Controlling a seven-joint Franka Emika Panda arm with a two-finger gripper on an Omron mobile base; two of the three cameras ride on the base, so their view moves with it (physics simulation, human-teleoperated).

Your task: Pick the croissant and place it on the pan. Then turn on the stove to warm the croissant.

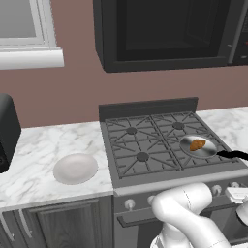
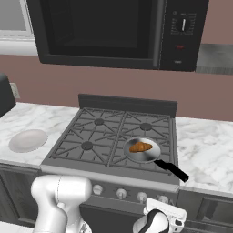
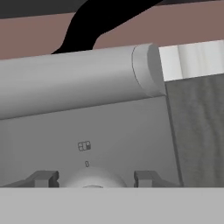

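On front right burner of stove you see pan, black handle pointing toward counter edge, croissant lying inside it. White plate on marble counter left of stove. Gripper low at stove front, fingers partly closed either side of silver knob, seemingly gripping it; contact unclear to you.

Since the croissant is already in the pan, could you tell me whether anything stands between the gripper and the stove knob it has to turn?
Nothing visible does. In the hand view the gripper sits right at a silver knob on the stove front, one finger on each side, with no object between.
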